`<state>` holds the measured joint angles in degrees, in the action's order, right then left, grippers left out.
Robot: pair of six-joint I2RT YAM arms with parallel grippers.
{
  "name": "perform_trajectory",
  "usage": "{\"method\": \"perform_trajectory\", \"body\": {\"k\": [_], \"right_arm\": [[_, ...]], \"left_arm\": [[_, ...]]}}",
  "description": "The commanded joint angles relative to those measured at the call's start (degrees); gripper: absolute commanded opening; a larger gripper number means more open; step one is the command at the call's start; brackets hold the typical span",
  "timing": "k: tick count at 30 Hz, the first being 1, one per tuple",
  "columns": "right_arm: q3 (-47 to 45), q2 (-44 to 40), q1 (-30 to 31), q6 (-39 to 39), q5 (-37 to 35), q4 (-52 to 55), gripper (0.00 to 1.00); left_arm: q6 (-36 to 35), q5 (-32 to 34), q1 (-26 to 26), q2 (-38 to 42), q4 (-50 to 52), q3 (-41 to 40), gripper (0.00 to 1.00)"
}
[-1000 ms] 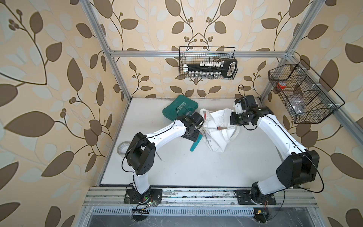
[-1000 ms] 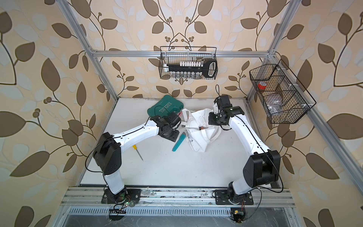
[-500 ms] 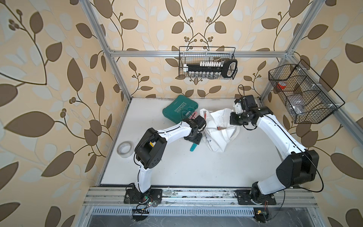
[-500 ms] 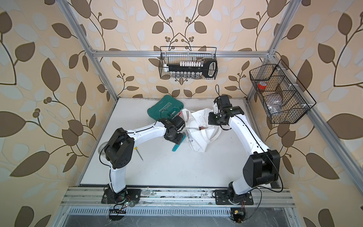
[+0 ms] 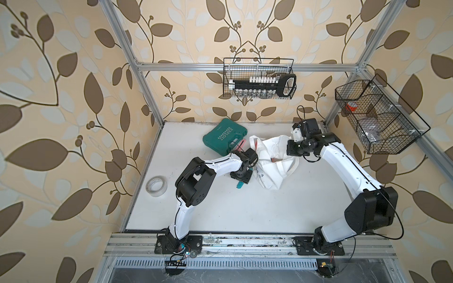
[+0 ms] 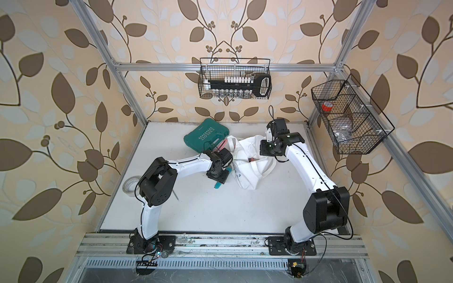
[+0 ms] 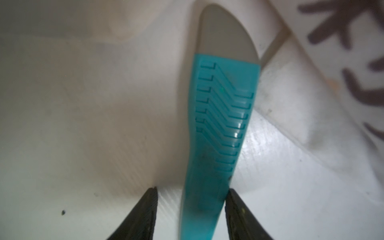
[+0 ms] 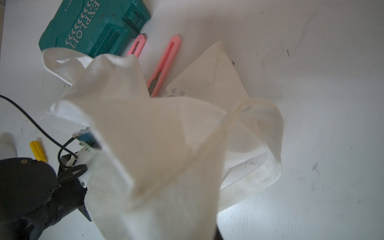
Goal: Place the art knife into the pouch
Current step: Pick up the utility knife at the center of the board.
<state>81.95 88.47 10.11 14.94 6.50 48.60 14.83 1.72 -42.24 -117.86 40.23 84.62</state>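
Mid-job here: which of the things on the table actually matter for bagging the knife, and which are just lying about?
In the job: teal art knife, straddled by the open left end effector; white pouch, cloth pinched by the right end effector.

Lying about: green case; pink cutter; second pink cutter, part-hidden by the pouch; tape roll; yellow-handled tool.

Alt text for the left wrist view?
Teal art knife with a grey tip lies on the white table between the black fingers of the open left gripper, one against its edge. White pouch cloth with dark print lies beside it.
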Motion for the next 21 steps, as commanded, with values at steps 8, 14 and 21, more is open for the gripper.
{"method": "perform_trajectory", "body": {"k": [8,14,21], "right_arm": [[-0.9,0.7,0.2,-0.7,0.5,0.5,0.00],[-0.5,0.7,0.2,-0.7,0.2,0.9,0.00],[-0.4,0.7,0.2,-0.7,0.0,1.0,0.00]], "left_arm": [[-1.0,-0.2,-1.6,-1.9,1.9,2.4,0.44],[-0.9,0.8,-1.7,-1.7,3.1,3.6,0.28],[-0.7,2.1,-1.7,2.6,6.1,3.3,0.23]]}}
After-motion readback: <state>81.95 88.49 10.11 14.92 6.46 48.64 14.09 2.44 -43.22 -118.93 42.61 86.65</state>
